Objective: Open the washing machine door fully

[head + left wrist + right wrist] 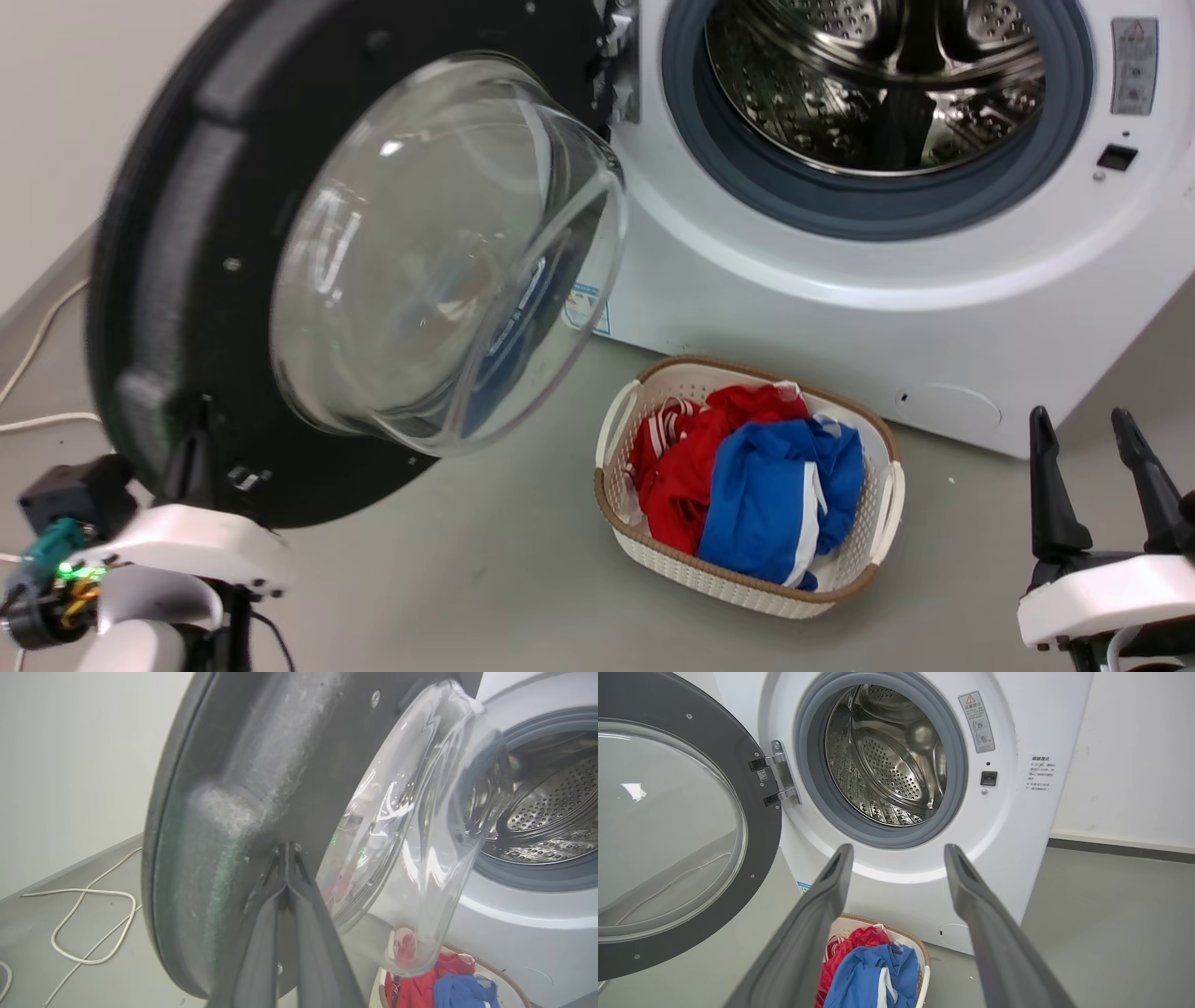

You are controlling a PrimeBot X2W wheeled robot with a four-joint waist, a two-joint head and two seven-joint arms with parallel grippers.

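The washing machine door (168,280) stands swung out to the left of the machine, its black inner rim and bulging glass bowl (439,252) facing the room. My left gripper (198,415) is at the door's lower edge. In the left wrist view the left gripper (287,851) is shut, fingertips together and pressed against the door (243,765) on its dark inner face beside the glass. My right gripper (1097,439) hangs open at the lower right, away from the door. Between the right gripper's (898,851) spread fingers I see the open steel drum (896,760); the door (761,826) is at the left.
A white basket (678,366) with red and blue clothes sits on the grey floor in front of the machine, between the two arms. A white cable (88,924) lies on the floor left of the door, near the wall.
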